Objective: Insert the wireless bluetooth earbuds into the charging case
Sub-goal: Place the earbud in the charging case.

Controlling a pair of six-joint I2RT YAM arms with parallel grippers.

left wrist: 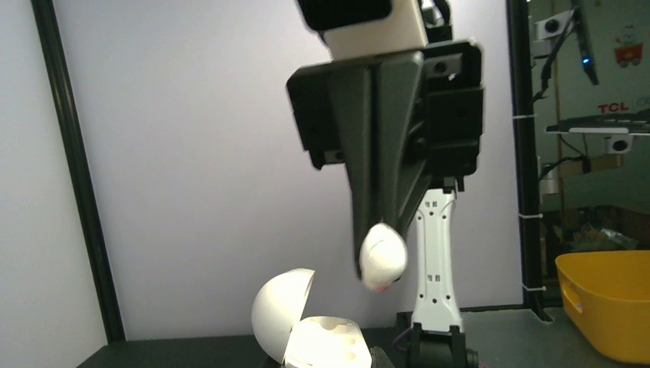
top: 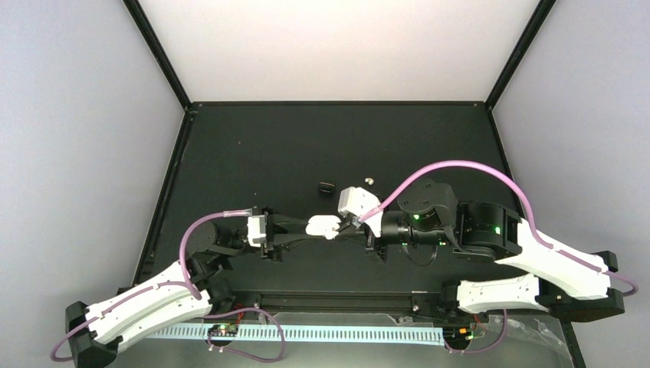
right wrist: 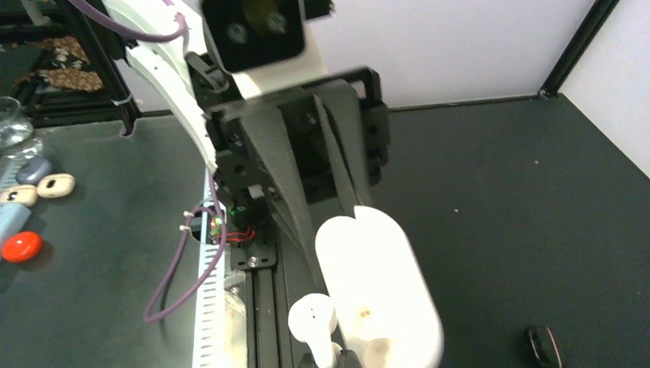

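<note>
My left gripper (top: 313, 228) is shut on the white charging case (top: 325, 226), held above the table with its lid (left wrist: 282, 310) swung open and the base (left wrist: 328, 343) facing up. My right gripper (top: 359, 222) is shut on a glossy white earbud (left wrist: 382, 257), its dark fingers (left wrist: 360, 176) pointing down. The earbud hangs just above and beside the case (right wrist: 379, 287); in the right wrist view the earbud (right wrist: 313, 316) lies against the case's left edge. A small black case (top: 326, 186) and another white earbud (top: 369, 182) lie on the mat behind. The small black case (right wrist: 543, 345) also shows at the lower right.
A slotted white cable strip (top: 306, 334) runs along the near edge between the arm bases. Off the mat are a yellow bin (left wrist: 605, 307), a red object (right wrist: 21, 246) and beige pieces (right wrist: 55, 185). Black frame posts (top: 157, 50) border the mat.
</note>
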